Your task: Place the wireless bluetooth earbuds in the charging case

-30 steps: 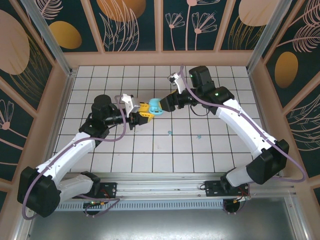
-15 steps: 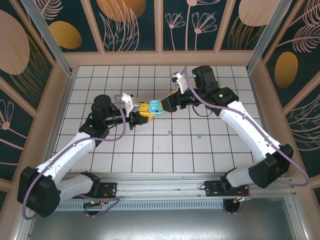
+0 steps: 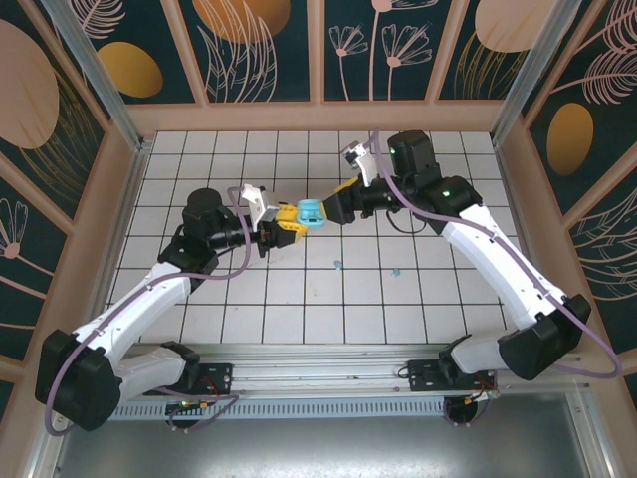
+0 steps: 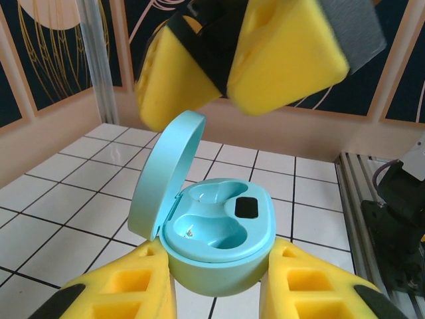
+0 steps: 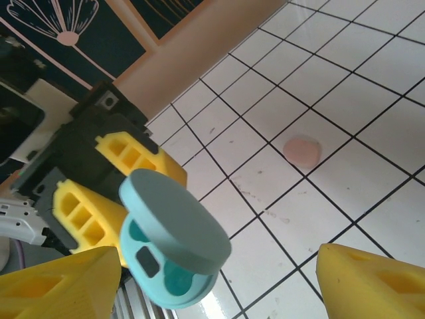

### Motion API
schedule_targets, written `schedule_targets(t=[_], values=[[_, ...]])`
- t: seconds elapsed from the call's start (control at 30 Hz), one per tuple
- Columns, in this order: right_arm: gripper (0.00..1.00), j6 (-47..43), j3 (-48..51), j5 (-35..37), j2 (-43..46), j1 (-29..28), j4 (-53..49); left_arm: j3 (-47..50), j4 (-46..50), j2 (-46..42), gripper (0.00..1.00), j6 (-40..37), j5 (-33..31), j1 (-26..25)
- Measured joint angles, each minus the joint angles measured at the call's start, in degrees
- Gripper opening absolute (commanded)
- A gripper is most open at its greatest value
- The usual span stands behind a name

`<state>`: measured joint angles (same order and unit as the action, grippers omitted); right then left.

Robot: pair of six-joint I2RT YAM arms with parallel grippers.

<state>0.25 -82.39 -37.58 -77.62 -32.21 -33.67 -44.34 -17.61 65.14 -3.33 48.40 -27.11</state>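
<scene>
Tiles, white with a dark grid, under two arms meeting mid-table.

Left gripper (image 3: 287,221) is clamped tight on the teal charging case (image 4: 216,232), holding it above the table (image 3: 199,299) with the lid (image 4: 163,173) tipped back and both wells on show. Right gripper (image 5: 218,266) hangs just beside it, jaws spread wide, nothing in them. Down on the tiles, one teal earbud (image 3: 339,264) lies near the middle, second teal earbud (image 3: 396,270) to its right, both apart from the case. A pale pink spot (image 5: 302,149) sits on a tile in the right wrist view, possibly a pink earbud, too blurred to call. Peach wooden rim (image 3: 318,118) all round, dark floral wall panels (image 3: 269,50) above it, metal rail (image 3: 318,356) along the near edge.
</scene>
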Motion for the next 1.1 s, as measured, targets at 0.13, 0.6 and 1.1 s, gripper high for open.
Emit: schedule_targets(t=[0.13, 0.6, 1.1], values=[[0.78, 0.4, 0.0, 0.1, 1.3, 0.0, 0.3, 0.0, -0.2, 0.4, 0.0, 0.5, -0.7, 0.0], [0.77, 10.4, 2.3, 12.9, 6.1, 5.9, -1.2, 1.2, -0.9, 0.4, 0.0, 1.0, -1.2, 0.2], [0.55, 27.0, 37.9, 22.3, 10.1, 23.4, -2.7, 1.7, -1.9, 0.4, 0.0, 1.1, -1.3, 0.2]])
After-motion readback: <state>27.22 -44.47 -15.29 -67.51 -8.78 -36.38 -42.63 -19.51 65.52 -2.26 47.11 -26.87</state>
